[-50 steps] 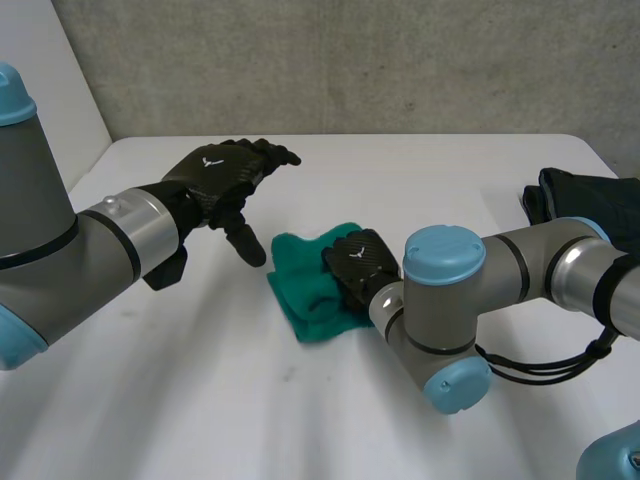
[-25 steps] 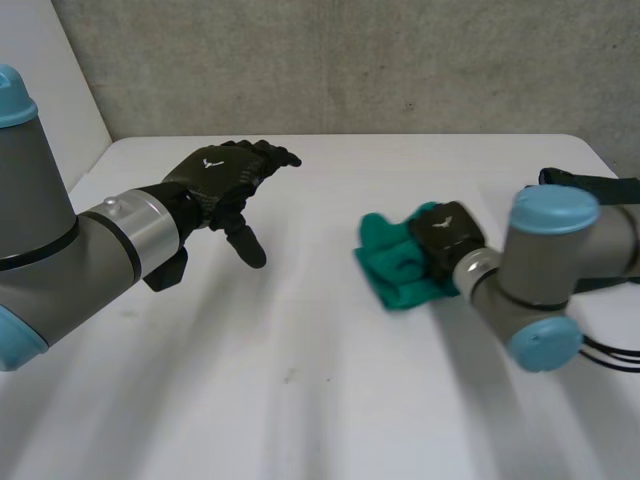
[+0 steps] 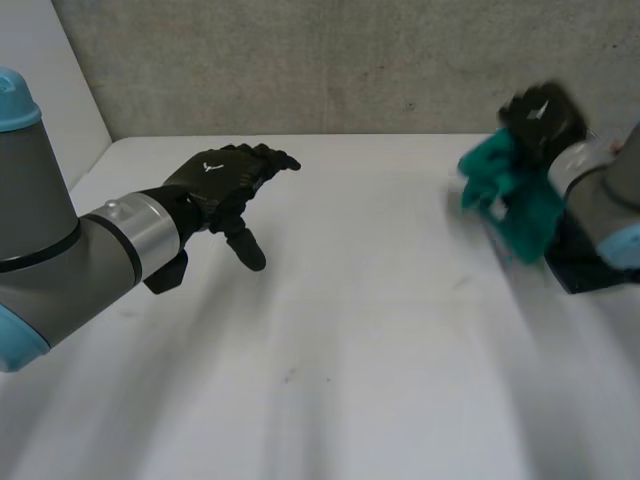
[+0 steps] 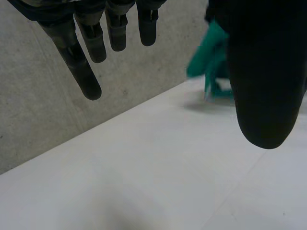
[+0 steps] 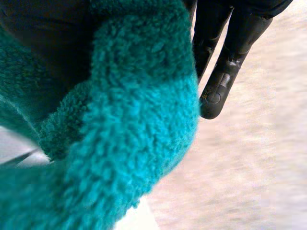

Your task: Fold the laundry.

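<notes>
The right hand (image 3: pixel 541 117) clutches the teal cloth (image 3: pixel 520 205) bunched under its palm, up off the tabletop (image 3: pixel 350 330), while the left hand (image 3: pixel 222 178) hovers well apart, fingers spread, holding nothing.

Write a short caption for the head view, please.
Right hand holds the teal cloth off the white table; left hand hovers open.

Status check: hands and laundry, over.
Left hand open, hovering above white table. Right hand shut on fuzzy teal cloth, bunched, held off table at far right. Dark pile beneath it.
</notes>
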Controlling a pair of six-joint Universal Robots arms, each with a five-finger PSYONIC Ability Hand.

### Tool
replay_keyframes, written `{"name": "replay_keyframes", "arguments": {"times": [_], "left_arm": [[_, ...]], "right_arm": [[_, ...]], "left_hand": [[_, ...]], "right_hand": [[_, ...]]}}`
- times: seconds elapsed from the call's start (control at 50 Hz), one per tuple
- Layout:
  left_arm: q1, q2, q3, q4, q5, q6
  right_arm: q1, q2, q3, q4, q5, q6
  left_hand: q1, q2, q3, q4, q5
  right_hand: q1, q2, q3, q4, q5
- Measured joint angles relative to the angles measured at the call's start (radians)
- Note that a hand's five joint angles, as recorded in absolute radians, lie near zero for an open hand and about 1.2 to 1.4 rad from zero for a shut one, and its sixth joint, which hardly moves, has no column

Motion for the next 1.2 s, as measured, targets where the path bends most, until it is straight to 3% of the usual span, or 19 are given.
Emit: {"name": "replay_keyframes", "arguments": {"times": [0.2,0.48,0.7,0.92,1.04,1.2], "left_arm": [[-0.002,0.001,-0.010,0.010,-0.001,0.000],[-0.014,-0.004,-0.016,0.021,-0.001,0.000],[-0.015,-0.005,-0.018,0.021,-0.001,0.000],[-0.015,-0.005,-0.018,0.022,-0.002,0.000],[-0.017,-0.006,-0.020,0.022,-0.002,-0.001],[-0.026,-0.015,-0.021,0.027,-0.001,-0.001]], "right_arm": [[-0.151,-0.003,-0.261,0.084,-0.075,0.068],[-0.314,0.056,-0.072,0.082,-0.121,0.079],[-0.309,0.046,-0.102,0.068,-0.111,0.090],[-0.203,0.029,-0.237,0.074,-0.061,0.143],[-0.149,0.031,-0.359,0.078,0.010,0.277],[-0.159,0.062,-0.327,0.091,0.010,0.342]], "left_hand": [[0.000,0.000,0.000,0.000,0.000],[0.000,0.000,0.000,0.000,0.000],[0.000,0.000,0.000,0.000,0.000],[0.000,0.000,0.000,0.000,0.000],[0.001,0.000,0.000,0.000,0.000],[0.001,0.000,0.000,0.000,0.000]], "right_hand": [[0.000,0.000,0.016,0.004,0.000],[0.000,0.000,0.016,0.004,0.000],[0.000,0.000,0.016,0.004,0.000],[0.000,0.000,0.016,0.004,0.000],[0.000,0.000,0.016,0.004,0.000],[0.000,0.000,0.016,0.004,0.000]]}}
